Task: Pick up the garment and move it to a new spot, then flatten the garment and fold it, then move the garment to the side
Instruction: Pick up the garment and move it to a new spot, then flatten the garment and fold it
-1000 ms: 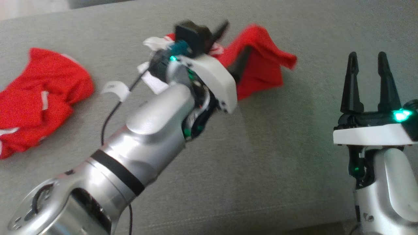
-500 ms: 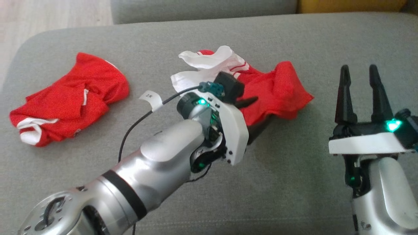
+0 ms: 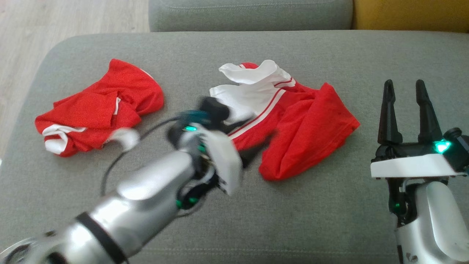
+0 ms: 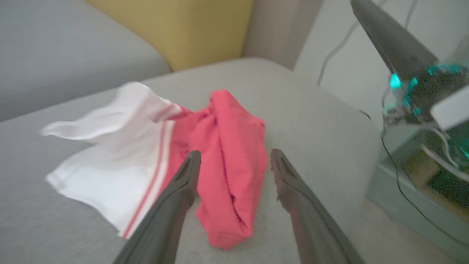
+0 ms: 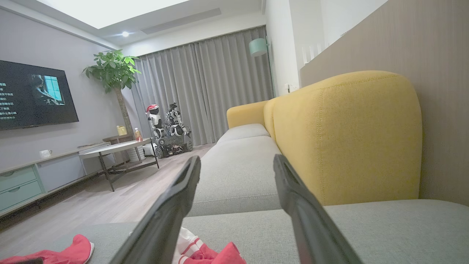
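**Item 1, bearing surface.** We recorded a grey sofa seat (image 3: 329, 220) in coarse woven fabric, rounded at its left corner. It carried two pieces of clothing, well apart from each other.

**Item 2, garment (image 3: 311, 121).** We found it near the middle of the seat. It was a soft knit in red, with a white panel edged by thin red stripes. It lay crumpled, the red part gathered into a long ridge and the white part spread and curled toward the backrest.

**Item 3, second red garment (image 3: 99, 106).** We noted it toward the seat's left end, bunched into a low lump, with white trim showing.

**Item 4, left gripper (image 4: 235, 153).** It had two long, dark, tapering fingers, which we saw spread wide and holding nothing. In the left wrist view the red ridge lay between and beyond the tips. We could not tell whether they touched the cloth. In the head view the silver arm was blurred.

**Item 5, right gripper (image 3: 403, 83).** Its fingers were parted and empty. It stood over the seat to the right of the garment, apart from it.

**Item 6, surroundings.** We listed a yellow cushion (image 5: 348, 135), rounded and smoothly upholstered, and a pale wood floor (image 3: 22, 36).
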{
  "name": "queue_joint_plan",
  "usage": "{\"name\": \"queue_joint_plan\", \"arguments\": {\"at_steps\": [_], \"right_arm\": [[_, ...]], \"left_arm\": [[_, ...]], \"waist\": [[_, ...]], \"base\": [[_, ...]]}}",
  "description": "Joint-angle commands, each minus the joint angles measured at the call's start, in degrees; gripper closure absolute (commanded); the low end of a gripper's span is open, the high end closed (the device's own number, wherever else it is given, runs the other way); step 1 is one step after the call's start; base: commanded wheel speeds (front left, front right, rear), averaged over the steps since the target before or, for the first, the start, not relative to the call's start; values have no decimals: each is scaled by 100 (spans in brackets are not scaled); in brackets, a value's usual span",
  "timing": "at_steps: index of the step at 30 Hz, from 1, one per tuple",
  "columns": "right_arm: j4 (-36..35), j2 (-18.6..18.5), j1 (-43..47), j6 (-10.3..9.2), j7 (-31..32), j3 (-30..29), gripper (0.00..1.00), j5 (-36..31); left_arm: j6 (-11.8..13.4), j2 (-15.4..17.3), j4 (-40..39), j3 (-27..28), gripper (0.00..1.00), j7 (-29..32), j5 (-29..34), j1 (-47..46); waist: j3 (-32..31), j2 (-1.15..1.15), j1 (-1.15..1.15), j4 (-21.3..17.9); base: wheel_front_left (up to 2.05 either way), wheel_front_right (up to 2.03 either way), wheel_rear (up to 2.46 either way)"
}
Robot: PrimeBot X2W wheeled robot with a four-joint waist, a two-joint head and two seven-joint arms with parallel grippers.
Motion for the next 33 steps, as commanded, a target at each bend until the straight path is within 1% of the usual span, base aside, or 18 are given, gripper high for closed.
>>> {"name": "queue_joint_plan", "arguments": {"at_steps": [1, 4, 7, 9, 12, 15, 18, 19, 21, 24, 25, 28, 33], "right_arm": [[-212, -1, -85, -4, -61, 129, 0, -24], [-182, -1, 13, -4, -61, 137, 0, -71], [-126, -1, 148, -4, -61, 99, 0, -113], [-93, -1, 246, -4, -61, 66, 0, -122], [-33, -1, 346, -4, -61, 78, 0, -128], [3, -1, 383, -4, -61, 101, 0, -144], [39, 0, 367, -4, -61, 84, 0, -190], [39, 0, 367, -4, -61, 84, 0, -190], [73, 0, 332, -4, -61, 75, 0, -229], [153, 0, 232, -4, -51, 86, 0, -305], [242, 0, 118, -4, 20, 80, 0, -365], [476, -6, -140, -4, 212, 3, 0, -418], [1127, -141, -637, -4, 724, -197, 0, -223]], "left_arm": [[237, 282, -226, 495, 0, -434, -34, -146], [630, 585, -411, 959, 0, -1114, -52, 184], [960, 849, -649, 1575, 0, -1337, 51, 654], [1141, 897, -1037, 2387, 0, -1349, 381, 1089], [1230, 753, -1619, 3579, 0, -1351, 1077, 2018], [1108, 411, -2008, 4467, 0, -1352, 1789, 2856], [867, -37, -2165, 5150, 0, -1353, 2287, 3357], [867, -37, -2165, 5150, 0, -1353, 2287, 3357], [649, -287, -2180, 5448, 0, -1353, 2584, 3514], [306, -551, -2090, 5703, 0, -1353, 2937, 3608], [151, -680, -2015, 5835, 0, -1353, 3099, 3613], [2, -823, -1925, 5975, 0, -1354, 3257, 3592], [-151, -930, -1772, 6011, 0, -1354, 3385, 3528]], "waist": [[-14, 0, 0, 29], [-36, 0, 0, 93], [-77, 0, 0, 159], [-77, 0, 0, 197], [-57, 0, 0, 207], [-15, 0, 0, 209], [22, 0, 0, 233], [22, 0, 0, 233], [46, 0, 0, 254], [120, 0, 0, 281], [199, 0, 0, 301], [351, 0, 0, 342], [616, 0, 0, 453]], "base": [[0, 0, 0], [0, 0, 0], [0, 0, 0], [0, 0, 0], [0, 0, 0], [0, 0, 0], [0, 0, 0], [0, 0, 0], [0, 0, 0], [0, 0, 0], [0, 0, 0], [0, 0, 0], [0, 0, 0]]}}
